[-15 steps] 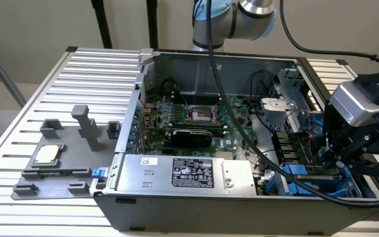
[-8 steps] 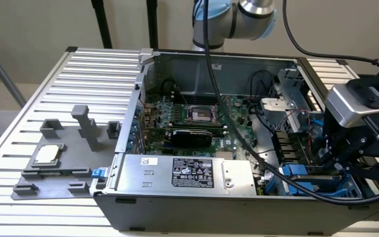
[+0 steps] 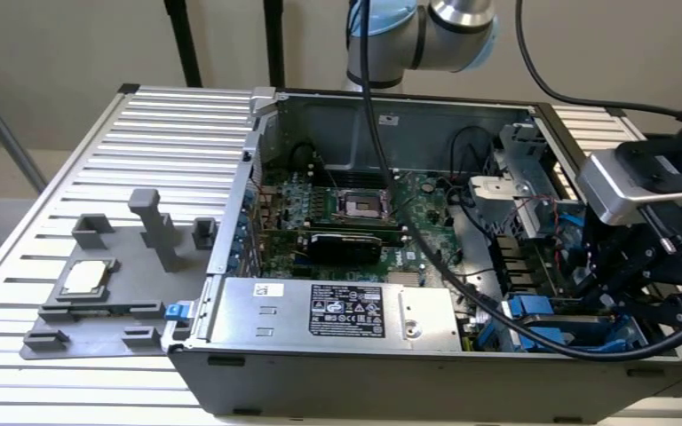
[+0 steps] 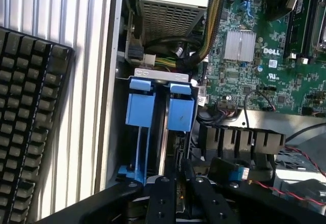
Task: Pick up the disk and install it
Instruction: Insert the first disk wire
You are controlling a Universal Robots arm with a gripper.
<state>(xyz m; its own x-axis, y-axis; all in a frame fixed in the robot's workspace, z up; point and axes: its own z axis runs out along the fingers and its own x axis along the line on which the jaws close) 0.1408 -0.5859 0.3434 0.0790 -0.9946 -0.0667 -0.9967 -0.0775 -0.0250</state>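
Gripper [image 4: 180,183] is pinched almost fully shut, and from the wrist view it looks clamped on the thin edge of the disk [image 4: 181,116], which stands on edge in the drive bay [image 4: 160,74] running straight out from between the fingers, blue end furthest away. It's just beside another blue carrier [image 4: 140,107], nearly touching. My worry is that a grip on such a thin edge lets the disk twist, and if it goes even a bit crooked it'll probably bind on the bay rails or scrape that neighbour. Also the cable bundle [image 4: 170,61] sits right past the bay's far end, so pushing too far could squash or snag it
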